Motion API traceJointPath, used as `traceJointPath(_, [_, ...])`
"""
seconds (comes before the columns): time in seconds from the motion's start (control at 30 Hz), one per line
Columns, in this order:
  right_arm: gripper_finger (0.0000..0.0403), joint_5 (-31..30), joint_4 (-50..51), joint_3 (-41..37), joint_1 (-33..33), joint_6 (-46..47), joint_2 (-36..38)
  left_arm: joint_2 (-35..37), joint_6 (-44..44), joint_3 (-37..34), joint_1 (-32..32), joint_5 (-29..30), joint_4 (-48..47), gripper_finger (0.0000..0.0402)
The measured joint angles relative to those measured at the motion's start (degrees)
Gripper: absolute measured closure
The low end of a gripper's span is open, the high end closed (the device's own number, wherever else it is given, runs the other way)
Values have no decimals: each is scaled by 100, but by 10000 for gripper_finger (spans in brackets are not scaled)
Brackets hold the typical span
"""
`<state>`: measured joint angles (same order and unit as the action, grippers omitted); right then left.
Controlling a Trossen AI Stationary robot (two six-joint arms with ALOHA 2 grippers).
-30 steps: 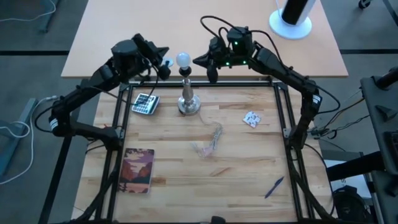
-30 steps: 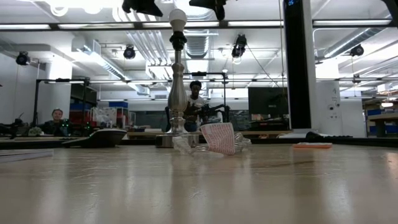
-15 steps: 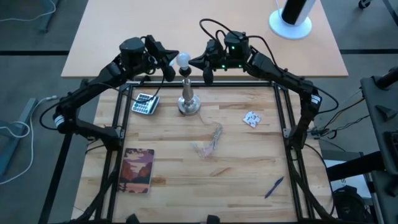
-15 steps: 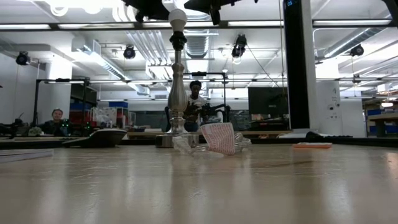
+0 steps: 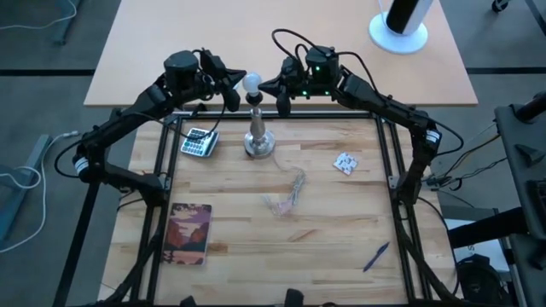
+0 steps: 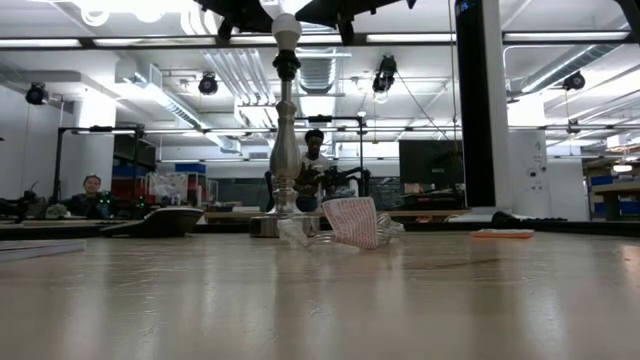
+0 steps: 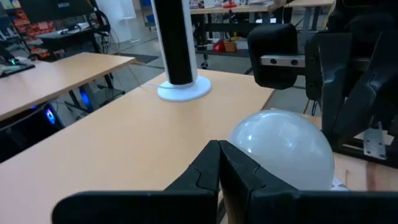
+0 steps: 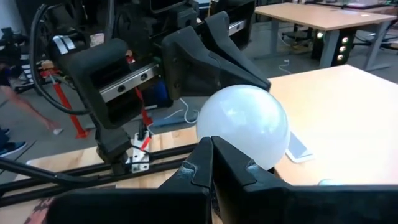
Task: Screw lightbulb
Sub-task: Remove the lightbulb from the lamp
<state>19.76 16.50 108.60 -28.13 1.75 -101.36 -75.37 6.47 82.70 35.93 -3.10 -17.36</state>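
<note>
Sitting on top of the silver lamp stand (image 5: pixel 258 136) at the far side of the wooden table (image 5: pixel 324 222), the lightbulb (image 5: pixel 252 82) is upright in the black socket. Both arms have come in level with it. On one side the left gripper (image 5: pixel 230 94) has its fingers pressed together, holding nothing, tips just beside the bulb's glass. Opposite it the right gripper (image 5: pixel 282 95) is closed and empty too, pointing at the bulb from the other side. Whether either tip touches the glass, I cannot tell. Near the stand's base lies a calculator (image 5: pixel 199 141), and a small white packet (image 5: pixel 345 163) sits further right
</note>
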Motion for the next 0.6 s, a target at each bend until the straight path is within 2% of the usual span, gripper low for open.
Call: traceJointPath(0.6, [403, -304, -16, 0, -38, -23, 11, 83, -451, 0, -90, -54, -149, 401])
